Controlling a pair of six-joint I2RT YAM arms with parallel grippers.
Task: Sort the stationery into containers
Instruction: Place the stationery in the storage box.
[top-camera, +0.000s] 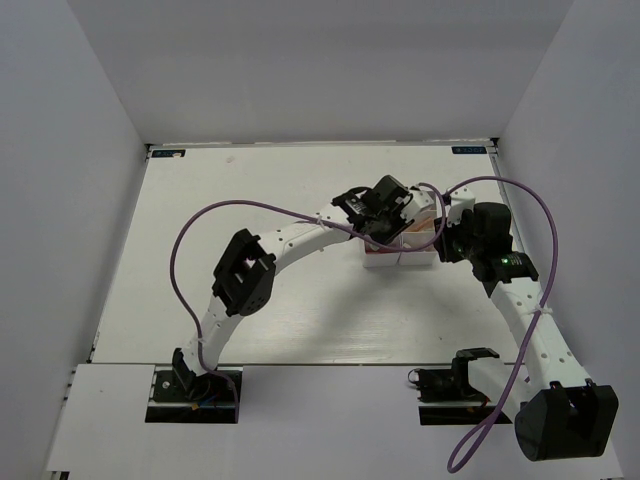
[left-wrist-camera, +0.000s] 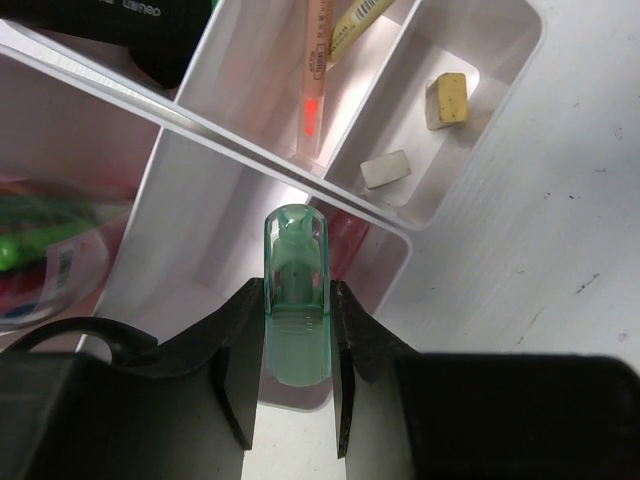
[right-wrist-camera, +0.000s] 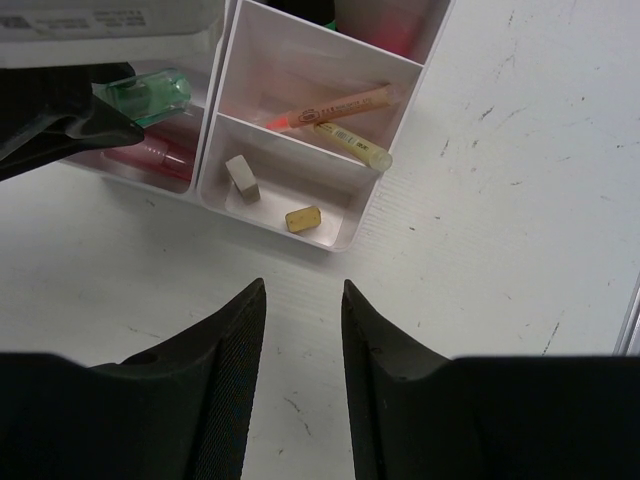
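Note:
My left gripper (left-wrist-camera: 297, 288) is shut on a green translucent capsule eraser (left-wrist-camera: 295, 255) and holds it above a compartment of the white containers (left-wrist-camera: 520, 45). From the right wrist view the same green eraser (right-wrist-camera: 150, 92) hangs over a pink capsule eraser (right-wrist-camera: 150, 156) lying in that compartment. Two pens (right-wrist-camera: 335, 106) lie in a neighbouring compartment. A grey piece (right-wrist-camera: 241, 177) and a pale yellow piece (right-wrist-camera: 303, 218) sit in the corner compartment. My right gripper (right-wrist-camera: 300, 292) is open over bare table just to the right of the containers (right-wrist-camera: 345, 240). From above, both grippers meet at the containers (top-camera: 398, 260).
Green highlighters (left-wrist-camera: 30, 235) show blurred in the far part of the containers. Purple cables (top-camera: 200, 225) loop over the left half of the table (top-camera: 300, 320). White walls close the table in on three sides.

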